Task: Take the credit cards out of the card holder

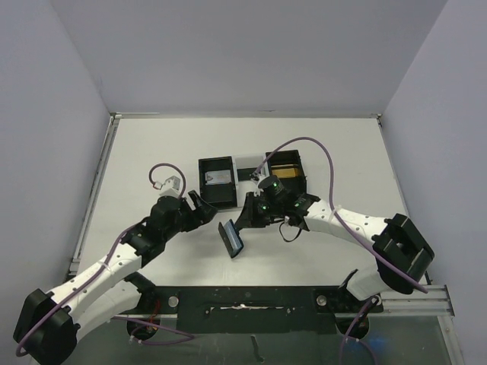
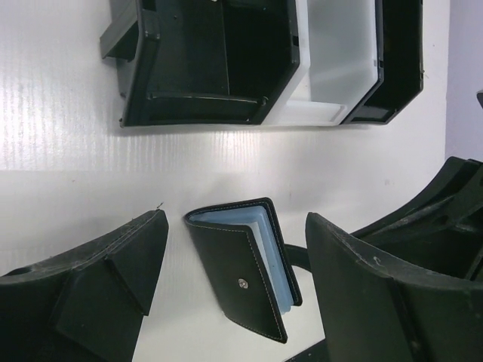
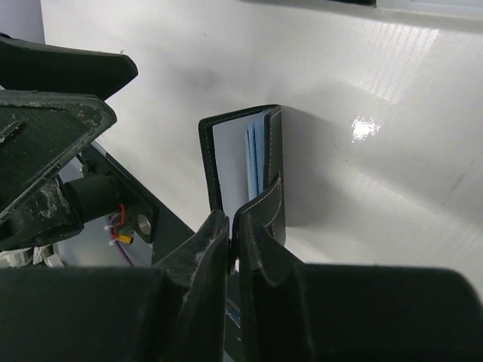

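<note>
The black card holder (image 1: 231, 239) is held half open above the white table, showing blue-grey pockets (image 2: 273, 249) and a snap (image 2: 241, 283). My right gripper (image 1: 245, 220) is shut on its near edge beside the closing tab (image 3: 269, 205), and the holder (image 3: 230, 154) sticks out just beyond its fingertips (image 3: 232, 226). My left gripper (image 1: 207, 207) is open, with its fingertips short of the holder (image 2: 235, 226) and not touching it. A gold-tan card (image 1: 291, 172) lies in the right black box. A pale grey-blue card (image 1: 220, 179) lies in the left black box.
Two black open-top boxes (image 1: 204, 190) (image 1: 303, 181) stand side by side behind the grippers, with a white piece (image 1: 247, 163) between them. They show at the top of the left wrist view (image 2: 151, 75). A black rail (image 1: 243, 298) runs along the near edge.
</note>
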Available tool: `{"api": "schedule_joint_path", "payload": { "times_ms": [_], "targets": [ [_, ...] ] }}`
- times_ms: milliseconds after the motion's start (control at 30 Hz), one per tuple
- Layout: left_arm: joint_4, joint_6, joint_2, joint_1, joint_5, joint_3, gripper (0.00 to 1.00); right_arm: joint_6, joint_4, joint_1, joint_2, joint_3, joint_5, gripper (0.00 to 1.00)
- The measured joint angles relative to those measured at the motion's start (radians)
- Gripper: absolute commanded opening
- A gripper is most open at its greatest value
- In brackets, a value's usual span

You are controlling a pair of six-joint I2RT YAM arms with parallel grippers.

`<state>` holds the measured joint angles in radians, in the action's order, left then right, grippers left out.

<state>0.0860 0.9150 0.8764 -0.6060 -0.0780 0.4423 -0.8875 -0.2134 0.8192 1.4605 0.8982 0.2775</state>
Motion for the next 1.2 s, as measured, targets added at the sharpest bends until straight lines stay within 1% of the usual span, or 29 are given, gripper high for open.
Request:
{"api": "schedule_joint_path", "payload": {
  "times_ms": [433,533,667,767,867,1000,1100,1200],
  "targets": [
    [0.090,0.000,-0.045,0.000,-0.057,0.048,0.73,-0.046,0.125,0.000,0.000,-0.014,0.100,0.00],
    [0.098,0.002,-0.045,0.000,-0.057,0.050,0.73,-0.057,0.154,0.000,0.000,-0.026,0.101,0.00],
    [0.098,0.005,-0.038,0.000,-0.054,0.051,0.73,-0.069,0.147,0.000,-0.001,-0.050,0.076,0.00],
    [0.097,0.002,-0.006,0.000,-0.025,0.052,0.73,-0.079,0.110,-0.022,-0.034,-0.103,0.032,0.00],
    [0.081,0.011,0.039,0.000,0.021,0.051,0.70,-0.088,0.096,-0.089,-0.104,-0.187,0.016,0.00],
    [-0.018,0.043,0.112,-0.001,0.119,0.021,0.68,-0.090,0.078,-0.193,-0.165,-0.314,0.000,0.00],
    [-0.091,0.068,0.177,-0.010,0.183,0.006,0.67,-0.092,0.060,-0.204,-0.173,-0.381,-0.005,0.00],
    [-0.143,0.079,0.239,-0.035,0.218,0.005,0.66,-0.097,0.051,-0.204,-0.176,-0.401,-0.006,0.00]
  ]
}}
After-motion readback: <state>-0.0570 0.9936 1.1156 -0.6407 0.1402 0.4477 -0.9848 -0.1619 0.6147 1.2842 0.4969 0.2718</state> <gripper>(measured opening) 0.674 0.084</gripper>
